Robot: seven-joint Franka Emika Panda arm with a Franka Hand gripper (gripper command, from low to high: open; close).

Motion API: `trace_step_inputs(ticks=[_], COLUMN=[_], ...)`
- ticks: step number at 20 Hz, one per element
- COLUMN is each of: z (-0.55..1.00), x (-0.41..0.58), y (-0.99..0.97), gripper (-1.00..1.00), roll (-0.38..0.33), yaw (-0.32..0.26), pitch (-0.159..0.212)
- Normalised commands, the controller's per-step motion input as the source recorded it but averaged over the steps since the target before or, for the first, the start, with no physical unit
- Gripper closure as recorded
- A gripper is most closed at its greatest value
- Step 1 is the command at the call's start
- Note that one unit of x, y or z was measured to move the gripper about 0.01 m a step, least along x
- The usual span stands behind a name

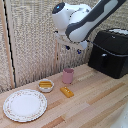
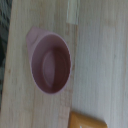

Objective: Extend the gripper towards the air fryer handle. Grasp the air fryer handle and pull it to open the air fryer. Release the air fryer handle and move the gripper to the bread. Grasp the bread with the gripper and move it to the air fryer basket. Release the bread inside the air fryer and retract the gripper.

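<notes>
The gripper (image 1: 73, 49) hangs in the air above the pink cup, to the exterior view's left of the air fryer (image 1: 112, 50); its two dark fingers stand apart, holding nothing. The black air fryer sits on the table at the exterior view's right. Its front drawer, the air fryer basket (image 1: 104, 62), looks pushed in, and the air fryer handle (image 1: 102, 56) is hard to make out, black against black. The golden-orange bread (image 1: 66, 92) lies flat on the table in front of the cup, and its end shows in the wrist view (image 2: 87, 121).
A pink cup (image 1: 68, 76) (image 2: 50, 62) stands upright below the gripper. Beside it is a small round dish (image 1: 46, 85) with a yellow piece, and a white patterned plate (image 1: 25, 105) lies at the near left. A reed screen backs the wooden table (image 1: 95, 102).
</notes>
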Motion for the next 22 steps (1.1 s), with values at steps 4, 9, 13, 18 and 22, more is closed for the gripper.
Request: trace_step_inputs(ticks=[4, 9, 13, 18, 22], z=[-0.21, -0.36, -0.39, -0.41, -0.31], x=[-0.011, -0.015, -0.043, -0.097, -0.096], y=[-0.19, -0.26, -0.38, -0.43, -0.5], gripper=[-1.0, -1.0, -1.0, -1.0, -1.0], roll=[-0.355, -0.329, -0.227, -0.151, -0.101], yaw=[-0.012, -0.007, 0.0, 0.0, 0.003], pitch=[-0.143, -0.088, -0.055, -0.065, -0.078])
